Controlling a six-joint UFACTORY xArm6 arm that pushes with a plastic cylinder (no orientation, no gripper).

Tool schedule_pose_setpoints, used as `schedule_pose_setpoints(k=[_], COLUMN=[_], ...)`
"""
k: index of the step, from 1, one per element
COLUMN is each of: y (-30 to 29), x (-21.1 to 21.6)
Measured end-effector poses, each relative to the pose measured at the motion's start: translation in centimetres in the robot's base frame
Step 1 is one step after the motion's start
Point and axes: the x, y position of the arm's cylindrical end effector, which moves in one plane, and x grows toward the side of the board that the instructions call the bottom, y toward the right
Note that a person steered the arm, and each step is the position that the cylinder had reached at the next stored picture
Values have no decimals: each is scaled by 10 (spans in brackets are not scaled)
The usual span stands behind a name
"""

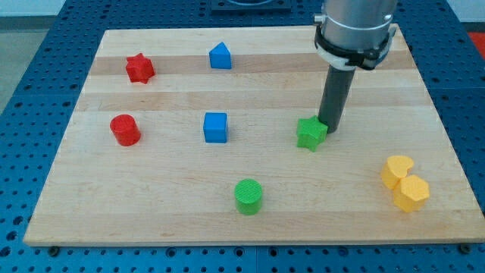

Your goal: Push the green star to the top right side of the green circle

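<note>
The green star [311, 133] lies on the wooden board, right of centre. The green circle [248, 196] stands lower and to the view's left of it, near the board's bottom edge. My tip [330, 124] rests against the star's upper right side, touching or nearly touching it. The dark rod rises from there to the arm's grey collar at the view's top.
A blue cube [215, 127] sits left of the star. A blue triangular block [220, 55] and a red star [139, 68] lie near the top. A red cylinder [124, 130] is at the left. A yellow heart [396, 171] and yellow hexagon [412, 193] sit at the right.
</note>
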Motion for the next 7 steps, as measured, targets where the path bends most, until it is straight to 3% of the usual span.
schedule_pose_setpoints(k=[4,5,6,7], y=[-29,-13,9,-5], x=[22,21,-19,-26])
